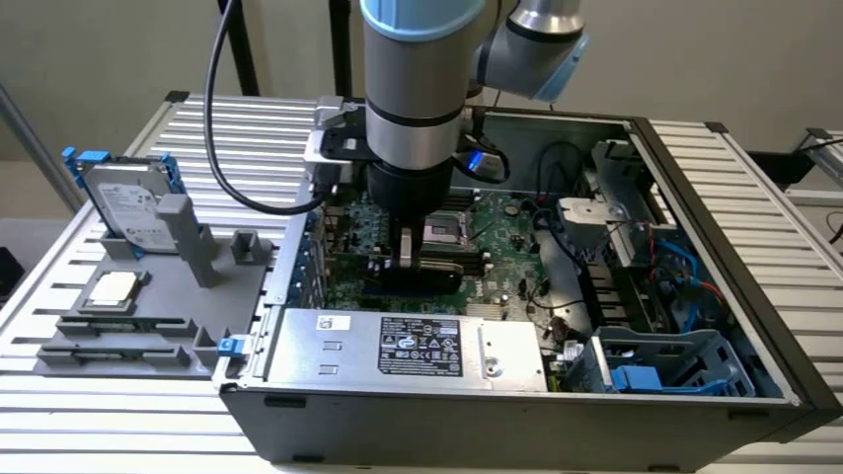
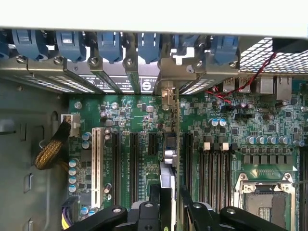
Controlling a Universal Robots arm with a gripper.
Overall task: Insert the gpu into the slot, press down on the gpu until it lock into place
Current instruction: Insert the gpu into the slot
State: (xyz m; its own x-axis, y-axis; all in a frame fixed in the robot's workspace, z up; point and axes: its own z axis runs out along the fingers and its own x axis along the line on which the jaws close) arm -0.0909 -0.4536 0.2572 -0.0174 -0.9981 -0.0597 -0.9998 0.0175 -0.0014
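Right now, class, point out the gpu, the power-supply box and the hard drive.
gpu (image 1: 435, 279), exterior view, black shroud.
power-supply box (image 1: 316, 351), exterior view, silver top.
hard drive (image 1: 121, 197), exterior view, label face.

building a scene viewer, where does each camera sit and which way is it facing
exterior view: off the arm, raised beside the open computer case, looking down at an angle into it; the arm shows, with its end effector closed on the gpu.
wrist view: on the wrist, looking down along the end effector at the motherboard; its fingers show on either side of the gpu, seen edge-on.
shared: the end effector, the gpu, the motherboard.
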